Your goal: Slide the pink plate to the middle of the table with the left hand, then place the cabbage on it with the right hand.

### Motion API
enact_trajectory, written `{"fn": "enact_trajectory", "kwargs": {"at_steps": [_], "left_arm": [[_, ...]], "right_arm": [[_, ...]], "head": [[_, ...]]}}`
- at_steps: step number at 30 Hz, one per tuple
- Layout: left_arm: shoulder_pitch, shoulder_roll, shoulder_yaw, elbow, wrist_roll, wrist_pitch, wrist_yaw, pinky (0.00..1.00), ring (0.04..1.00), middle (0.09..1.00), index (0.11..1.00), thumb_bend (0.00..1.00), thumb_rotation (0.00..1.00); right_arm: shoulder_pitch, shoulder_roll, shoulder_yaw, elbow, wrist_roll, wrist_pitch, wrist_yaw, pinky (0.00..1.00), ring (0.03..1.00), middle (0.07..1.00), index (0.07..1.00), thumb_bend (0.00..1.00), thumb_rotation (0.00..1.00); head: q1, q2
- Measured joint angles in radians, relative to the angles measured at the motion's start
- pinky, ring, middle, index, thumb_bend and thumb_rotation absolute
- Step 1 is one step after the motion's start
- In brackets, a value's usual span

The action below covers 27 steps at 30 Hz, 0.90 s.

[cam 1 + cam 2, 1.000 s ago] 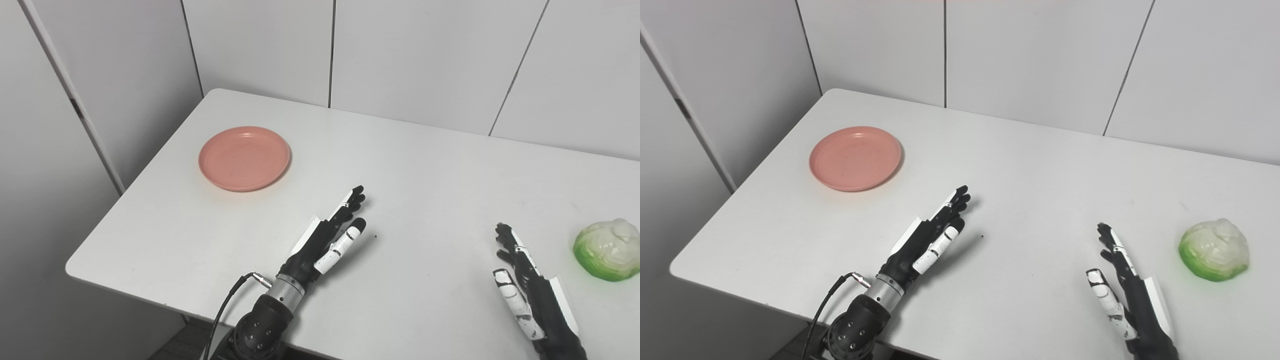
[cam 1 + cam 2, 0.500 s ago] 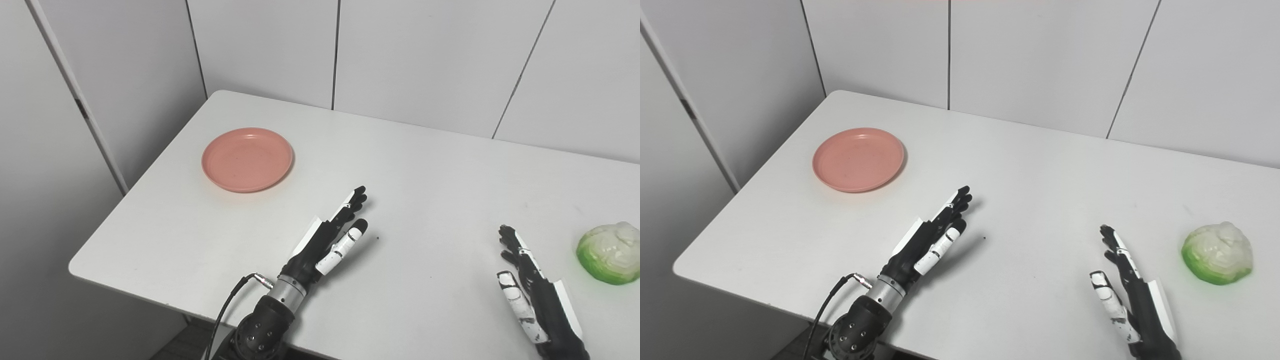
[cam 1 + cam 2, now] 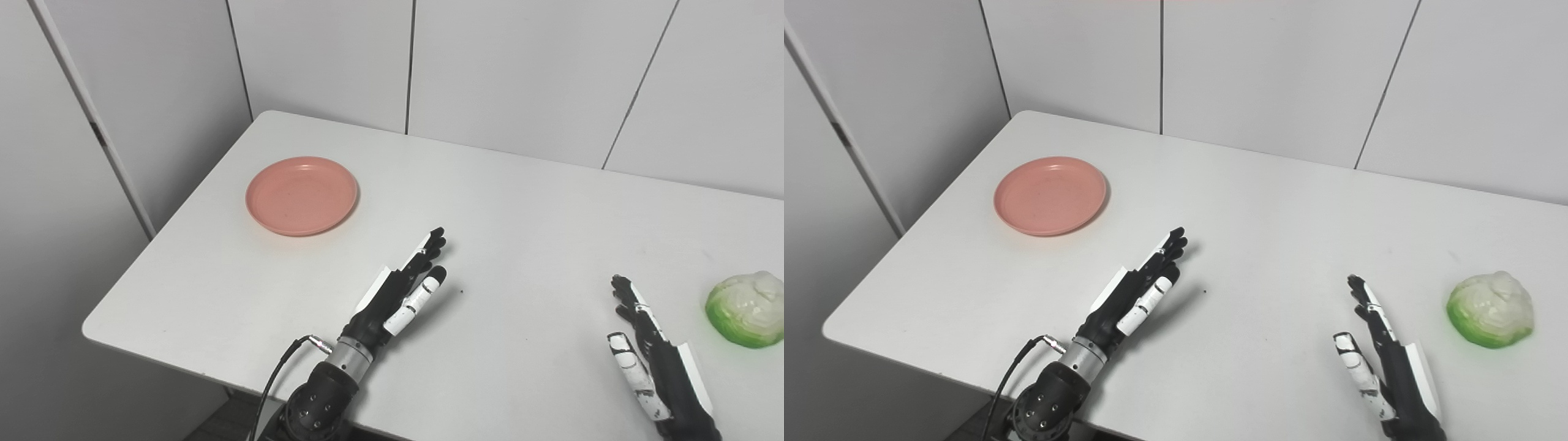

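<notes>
**Both hands wait open, the plate and the cabbage are untouched**

The white table (image 3: 527, 202) fills most of the view, with its far edge against the wall panels and its left edge free. Nothing of the task looks done yet, I judge.

The pink plate (image 3: 301, 195) lies flat near the far left corner of the worktop, close to the left edge and well apart from the middle. It is empty. This place explains the first step — the plate is on the side of the left arm, so that arm can reach it and push it toward the centre.

The cabbage (image 3: 745, 301) sits near the right edge of the table, about halfway between the far and the near edge. It rests on its cut side, I think, green at the bottom and pale on top. It is on the side of the right arm, which is probably why that arm must carry it.

The left hand (image 3: 401, 291) comes over the near edge and lies low above the table, the fingers stretched and apart, holding nothing. It points toward the middle, not yet toward the plate.

The right hand (image 3: 646, 349) is near the near right corner, also spread wide and empty — the cabbage is near it but not touching.
</notes>
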Motion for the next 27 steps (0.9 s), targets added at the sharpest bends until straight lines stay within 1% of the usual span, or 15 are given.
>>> {"fn": "enact_trajectory", "kwargs": {"at_steps": [3, 8, 13, 15, 19, 23, 25, 27], "left_arm": [[0.002, -0.001, 0.006, -0.015, -0.02, 0.025, -0.007, 0.95, 0.975, 0.98, 0.973, 0.56, 1.0], [0.008, -0.002, 0.013, -0.04, -0.037, 0.05, -0.013, 0.95, 0.966, 0.977, 0.961, 0.49, 1.0], [0.006, -0.001, 0.024, -0.102, -0.072, 0.105, -0.024, 0.94, 0.963, 0.979, 0.963, 0.46, 1.0], [-0.013, 0.002, 0.03, -0.127, -0.079, 0.118, -0.027, 0.94, 0.96, 0.975, 0.959, 0.46, 1.0], [-0.07, 0.019, 0.048, -0.157, -0.08, 0.122, -0.027, 0.93, 0.955, 0.976, 0.961, 0.48, 1.0], [-0.116, 0.041, 0.074, -0.184, -0.088, 0.153, -0.031, 0.97, 0.967, 0.98, 0.969, 0.5, 1.0], [-0.132, 0.048, 0.086, -0.184, -0.097, 0.158, -0.033, 0.97, 0.966, 0.978, 0.969, 0.51, 1.0], [-0.146, 0.053, 0.099, -0.184, -0.108, 0.16, -0.034, 0.94, 0.958, 0.975, 0.966, 0.51, 1.0]], "right_arm": [[-0.002, 0.003, 0.0, -0.001, 0.007, 0.004, 0.0, 0.92, 0.942, 0.947, 0.936, 0.35, 1.0], [-0.004, 0.006, 0.001, -0.002, 0.007, 0.004, 0.001, 0.93, 0.945, 0.949, 0.938, 0.35, 1.0], [-0.005, 0.007, 0.001, -0.002, 0.003, 0.004, 0.0, 0.92, 0.942, 0.947, 0.937, 0.34, 1.0], [-0.005, 0.007, 0.001, -0.002, -0.007, 0.004, 0.0, 0.91, 0.939, 0.944, 0.935, 0.35, 1.0], [-0.005, 0.01, 0.0, -0.002, -0.014, 0.004, -0.002, 0.91, 0.938, 0.946, 0.938, 0.37, 1.0], [-0.007, 0.013, 0.001, -0.001, -0.016, 0.004, -0.002, 0.9, 0.934, 0.944, 0.935, 0.35, 1.0], [-0.009, 0.014, 0.001, 0.001, -0.02, 0.004, -0.003, 0.91, 0.935, 0.945, 0.934, 0.35, 1.0], [-0.009, 0.014, 0.001, 0.002, -0.024, 0.004, -0.003, 0.91, 0.936, 0.947, 0.935, 0.34, 1.0]], "head": [[0.0, 0.0], [0.003, 0.0], [0.0, -0.002], [0.0, -0.002], [0.002, -0.002], [0.003, -0.003], [0.003, -0.003], [0.003, -0.005]]}}
